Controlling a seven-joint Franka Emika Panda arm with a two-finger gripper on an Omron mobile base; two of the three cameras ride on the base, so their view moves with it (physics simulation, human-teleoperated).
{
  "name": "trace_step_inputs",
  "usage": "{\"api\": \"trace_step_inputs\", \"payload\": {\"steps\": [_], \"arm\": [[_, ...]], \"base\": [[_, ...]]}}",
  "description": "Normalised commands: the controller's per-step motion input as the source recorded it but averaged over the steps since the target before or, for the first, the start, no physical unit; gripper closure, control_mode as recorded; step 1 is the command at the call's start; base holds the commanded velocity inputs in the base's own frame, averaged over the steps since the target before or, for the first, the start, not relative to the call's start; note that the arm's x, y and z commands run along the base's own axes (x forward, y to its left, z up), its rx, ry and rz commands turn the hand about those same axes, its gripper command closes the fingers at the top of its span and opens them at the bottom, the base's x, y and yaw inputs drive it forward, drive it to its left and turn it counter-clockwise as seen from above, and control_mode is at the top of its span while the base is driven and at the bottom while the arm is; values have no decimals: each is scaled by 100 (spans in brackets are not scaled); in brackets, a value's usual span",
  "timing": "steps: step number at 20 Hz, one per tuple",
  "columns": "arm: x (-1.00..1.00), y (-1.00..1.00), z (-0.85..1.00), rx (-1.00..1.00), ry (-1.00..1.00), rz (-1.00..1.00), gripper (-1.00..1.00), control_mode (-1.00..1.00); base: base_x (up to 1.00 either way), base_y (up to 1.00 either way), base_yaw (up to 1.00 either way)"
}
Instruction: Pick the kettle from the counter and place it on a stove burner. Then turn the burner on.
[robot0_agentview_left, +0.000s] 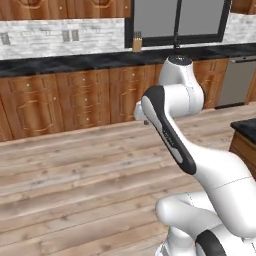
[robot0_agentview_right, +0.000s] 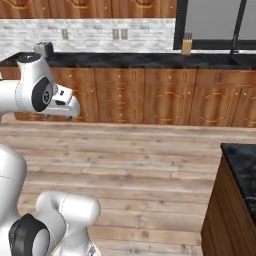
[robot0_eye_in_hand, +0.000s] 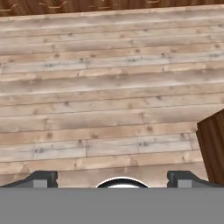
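Note:
The kettle and the stove burner are out of view. A black-topped counter (robot0_agentview_left: 75, 62) over reddish-brown cabinets runs along the back wall (robot0_agentview_right: 150, 60). A second black counter corner (robot0_agentview_right: 244, 165) juts in at the right (robot0_agentview_left: 246, 125). My arm is folded over the wooden floor, well short of both counters. In the hand view my gripper (robot0_eye_in_hand: 113, 178) is open, its fingertips (robot0_eye_in_hand: 41, 178) wide apart with nothing between them, looking down at floor planks. A brown cabinet corner (robot0_eye_in_hand: 213, 146) shows at the right of that view.
A knife block (robot0_agentview_left: 137, 42) stands on the back counter below a dark window. A grey dishwasher (robot0_agentview_left: 237, 82) sits at the far right, and a small grey appliance (robot0_agentview_right: 44, 49) at the counter's left end. Open wooden floor (robot0_agentview_left: 75, 170) lies ahead.

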Motion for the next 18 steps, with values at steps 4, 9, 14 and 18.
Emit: {"api": "trace_step_inputs", "payload": {"steps": [4,9,14,18], "arm": [[0,0,0,0,0,0,-100,100],[0,0,0,0,0,0,-100,100],[0,0,0,0,0,0,-100,100],[0,0,0,0,0,0,-100,100]], "base": [[100,12,-20],[100,31,-30],[100,11,-45],[100,25,-64]]}}
